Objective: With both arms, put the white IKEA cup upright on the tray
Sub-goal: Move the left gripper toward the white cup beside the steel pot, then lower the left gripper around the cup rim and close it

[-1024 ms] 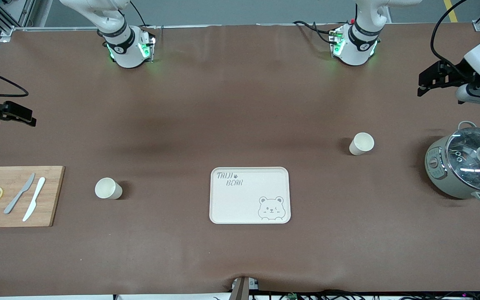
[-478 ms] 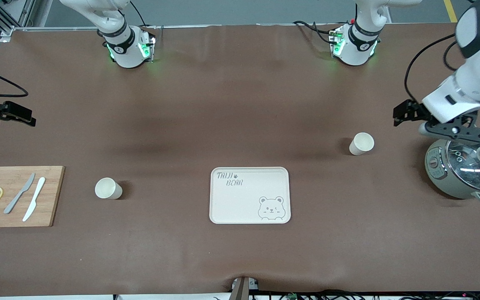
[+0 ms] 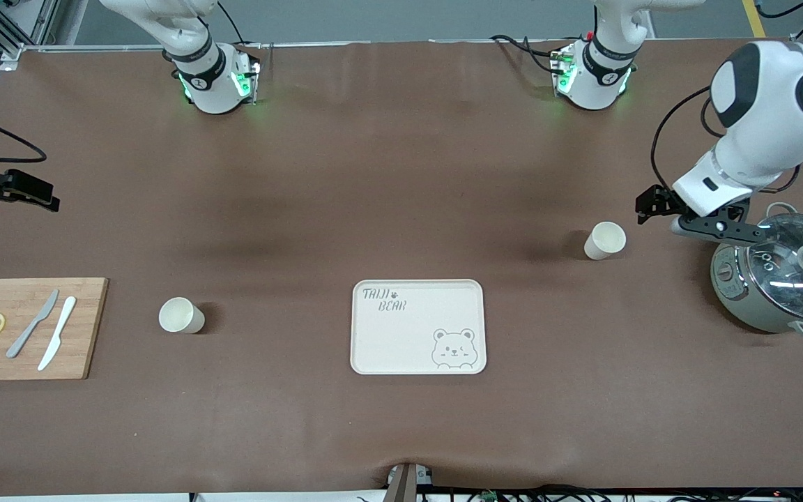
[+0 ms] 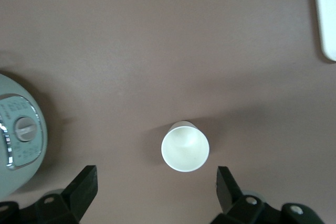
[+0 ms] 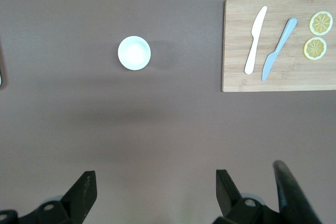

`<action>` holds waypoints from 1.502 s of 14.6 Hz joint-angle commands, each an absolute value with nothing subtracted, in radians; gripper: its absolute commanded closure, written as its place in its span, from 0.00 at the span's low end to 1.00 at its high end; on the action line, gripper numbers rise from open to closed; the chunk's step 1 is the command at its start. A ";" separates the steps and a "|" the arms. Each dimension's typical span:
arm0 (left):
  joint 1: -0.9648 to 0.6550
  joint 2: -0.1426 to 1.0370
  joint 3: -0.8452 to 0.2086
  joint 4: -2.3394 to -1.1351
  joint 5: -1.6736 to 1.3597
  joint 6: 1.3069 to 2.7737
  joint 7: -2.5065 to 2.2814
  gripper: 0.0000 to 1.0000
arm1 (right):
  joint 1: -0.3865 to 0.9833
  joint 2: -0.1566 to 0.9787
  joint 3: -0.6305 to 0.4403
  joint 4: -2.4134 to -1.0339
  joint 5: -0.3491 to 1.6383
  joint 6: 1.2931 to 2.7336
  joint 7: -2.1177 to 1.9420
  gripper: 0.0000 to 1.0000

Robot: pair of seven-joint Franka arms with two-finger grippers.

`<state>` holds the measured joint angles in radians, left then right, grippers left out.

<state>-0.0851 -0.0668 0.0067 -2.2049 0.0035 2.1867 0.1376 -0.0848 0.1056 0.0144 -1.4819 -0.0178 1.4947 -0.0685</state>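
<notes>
The cream tray (image 3: 418, 326) with the bear drawing lies flat at the table's middle. One white cup (image 3: 605, 240) stands toward the left arm's end, its mouth facing up in the left wrist view (image 4: 185, 147). A second white cup (image 3: 180, 315) stands toward the right arm's end and also shows in the right wrist view (image 5: 134, 53). My left gripper (image 3: 652, 206) is open and empty over the table between the first cup and the pot, jaws wide apart (image 4: 156, 187). My right gripper (image 3: 32, 195) waits open and empty (image 5: 156, 190) over the table at the right arm's end.
A grey-green pot with a glass lid (image 3: 778, 275) stands at the left arm's end, close under the left arm, and shows in the left wrist view (image 4: 18, 140). A wooden cutting board (image 3: 28, 328) with two knives and lemon slices lies at the right arm's end.
My left arm has swung in from the table's end toward the nearby cup, the gripper still well above it and off to its side. The right arm, both cups and the tray have not moved.
</notes>
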 commanded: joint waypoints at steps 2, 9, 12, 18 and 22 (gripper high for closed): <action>-0.068 -0.091 0.005 -2.379 0.014 2.391 0.160 0.00 | -0.097 0.097 0.021 -1.482 -0.025 1.491 -0.057 0.00; -0.051 0.003 0.005 -2.442 0.012 2.513 0.161 0.00 | -0.100 0.109 0.021 -1.476 -0.023 1.491 -0.069 0.00; -0.046 0.049 0.005 -2.467 0.012 2.584 0.161 0.00 | -0.090 0.110 0.021 -1.471 -0.018 1.487 -0.066 0.00; -0.045 0.123 0.005 -2.491 0.012 2.684 0.172 0.00 | -0.086 0.124 0.023 -1.471 -0.029 1.476 -0.071 0.00; -0.037 0.152 0.005 -2.508 0.012 2.738 0.176 0.00 | -0.069 0.147 0.025 -1.471 -0.055 1.477 -0.074 0.00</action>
